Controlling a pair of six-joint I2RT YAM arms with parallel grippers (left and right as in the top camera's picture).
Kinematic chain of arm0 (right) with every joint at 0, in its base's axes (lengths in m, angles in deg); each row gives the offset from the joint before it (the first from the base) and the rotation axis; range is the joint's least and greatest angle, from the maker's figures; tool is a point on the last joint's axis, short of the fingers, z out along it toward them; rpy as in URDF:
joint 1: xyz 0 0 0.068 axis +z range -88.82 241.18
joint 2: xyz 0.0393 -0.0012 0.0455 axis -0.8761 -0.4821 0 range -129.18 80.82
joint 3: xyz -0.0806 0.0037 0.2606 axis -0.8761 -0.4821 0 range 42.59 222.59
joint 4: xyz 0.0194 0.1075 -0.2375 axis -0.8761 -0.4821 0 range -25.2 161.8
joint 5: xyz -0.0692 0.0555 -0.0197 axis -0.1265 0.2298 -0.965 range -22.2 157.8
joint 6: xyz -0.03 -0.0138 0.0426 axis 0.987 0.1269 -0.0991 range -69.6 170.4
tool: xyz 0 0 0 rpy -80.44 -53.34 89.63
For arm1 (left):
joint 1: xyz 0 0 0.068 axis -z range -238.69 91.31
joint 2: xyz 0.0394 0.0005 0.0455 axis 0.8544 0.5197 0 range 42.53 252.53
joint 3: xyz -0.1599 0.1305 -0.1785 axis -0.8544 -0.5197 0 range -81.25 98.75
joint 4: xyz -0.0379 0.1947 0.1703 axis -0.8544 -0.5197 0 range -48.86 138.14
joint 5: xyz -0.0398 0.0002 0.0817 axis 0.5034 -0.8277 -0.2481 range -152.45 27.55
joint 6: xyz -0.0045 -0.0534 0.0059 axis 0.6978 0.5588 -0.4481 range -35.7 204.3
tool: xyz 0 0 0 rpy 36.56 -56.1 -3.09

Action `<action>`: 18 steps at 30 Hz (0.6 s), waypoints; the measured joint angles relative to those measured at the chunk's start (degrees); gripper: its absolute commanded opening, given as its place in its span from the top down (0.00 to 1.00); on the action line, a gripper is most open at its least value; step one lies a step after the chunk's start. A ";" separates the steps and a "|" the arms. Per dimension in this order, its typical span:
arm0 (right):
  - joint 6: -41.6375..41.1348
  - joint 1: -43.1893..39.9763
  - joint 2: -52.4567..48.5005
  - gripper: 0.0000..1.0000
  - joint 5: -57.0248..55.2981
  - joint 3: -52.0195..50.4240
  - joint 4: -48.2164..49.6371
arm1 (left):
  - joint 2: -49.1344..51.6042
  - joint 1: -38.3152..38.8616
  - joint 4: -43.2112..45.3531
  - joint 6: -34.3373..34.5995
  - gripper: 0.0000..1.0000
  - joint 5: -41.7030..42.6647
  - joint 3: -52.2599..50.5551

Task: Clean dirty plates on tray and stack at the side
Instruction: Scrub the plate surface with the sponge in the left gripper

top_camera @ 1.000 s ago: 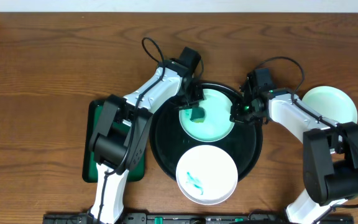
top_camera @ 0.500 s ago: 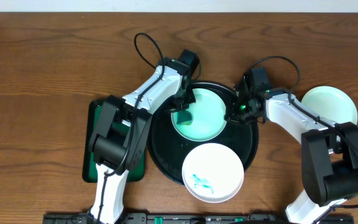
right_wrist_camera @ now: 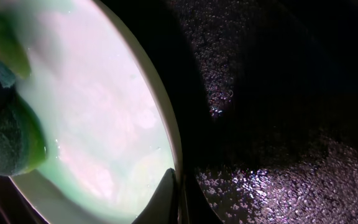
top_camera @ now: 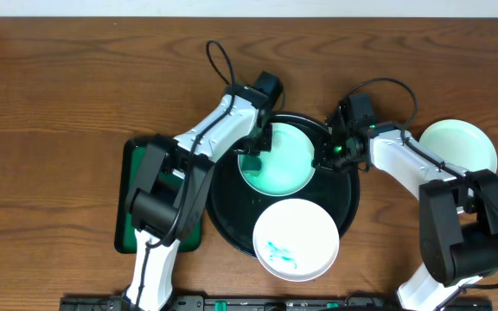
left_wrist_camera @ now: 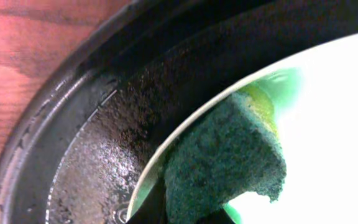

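Note:
The black round tray [top_camera: 223,216] holds a mint green plate [top_camera: 288,164] at its back. A white plate [top_camera: 296,240] with teal smears lies over the tray's front rim. My left gripper [top_camera: 253,149] is shut on a dark green sponge [left_wrist_camera: 222,162], which presses on the left edge of the mint plate [left_wrist_camera: 334,124]. My right gripper [top_camera: 328,155] is shut on that plate's right rim. In the right wrist view its fingers [right_wrist_camera: 166,196] pinch the rim of the plate [right_wrist_camera: 98,118], with the sponge [right_wrist_camera: 5,140] at the far side.
A second mint green plate [top_camera: 458,147] lies on the wooden table to the right of the tray. A dark-green rectangular tray [top_camera: 128,203] sits to the left, partly under my left arm. The black tray's floor [right_wrist_camera: 284,143] looks wet.
The sponge has moved from the middle of the mint plate to its left edge. The mint plate has shifted slightly left and the white plate slightly right.

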 measured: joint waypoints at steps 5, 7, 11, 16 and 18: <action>0.00 0.02 0.00 0.99 0.96 0.17 0.15 | -0.09 0.96 6.43 -3.67 0.93 -5.42 -0.57; 0.00 0.02 0.00 0.98 1.14 0.28 0.26 | -0.04 1.49 9.18 -4.96 0.93 -7.48 -0.85; 0.00 0.00 0.00 0.99 1.16 0.37 0.24 | 0.15 2.97 13.77 -6.49 0.93 -11.39 -1.55; -0.02 0.00 0.02 0.98 1.11 0.39 0.15 | 0.63 4.70 15.47 -7.26 0.93 -15.72 -1.75; -0.02 0.00 0.02 0.99 1.11 0.39 0.15 | 0.74 5.16 15.04 -6.95 0.93 -16.79 -1.75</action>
